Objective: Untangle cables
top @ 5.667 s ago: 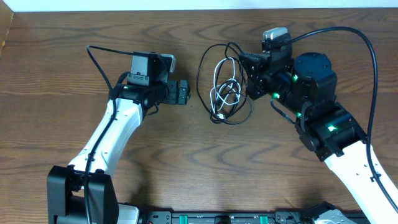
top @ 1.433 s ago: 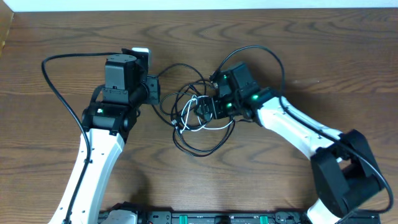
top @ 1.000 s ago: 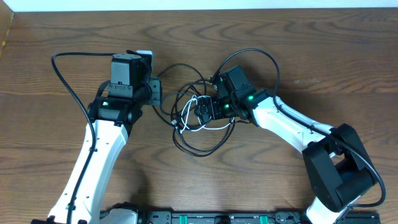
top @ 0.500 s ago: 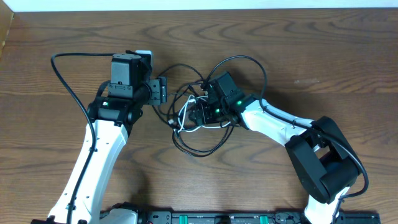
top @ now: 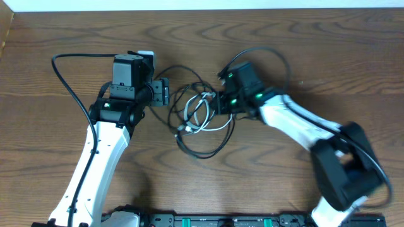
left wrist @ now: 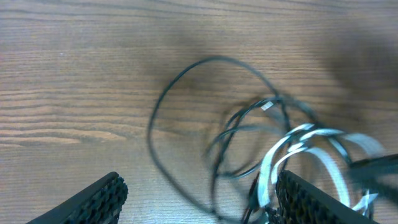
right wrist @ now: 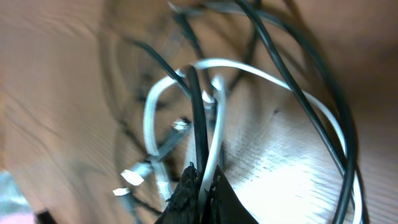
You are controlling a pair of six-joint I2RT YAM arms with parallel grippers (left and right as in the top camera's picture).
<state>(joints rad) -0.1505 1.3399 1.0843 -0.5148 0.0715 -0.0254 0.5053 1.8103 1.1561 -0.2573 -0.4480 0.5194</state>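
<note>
Centrally, the tangle of thin black and white cords (top: 199, 116) lies on the brown wooden surface (top: 63, 38), its loops running roughly 12 to 6 o'clock. At its 2 o'clock edge the right hand (top: 222, 103) is clamped on a black strand and the white one together. The left hand (top: 165, 92), spread and empty, sits just beside the 10 o'clock edge, so the right seems better placed to pull.

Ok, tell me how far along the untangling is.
Done: nothing separated yet; the black cords and white cord lie looped through each other. In hand: the right pincer is shut on one of the black cords and the white cord together; the left pincer is open, holding nothing. Left: pulling every cord apart.
</note>
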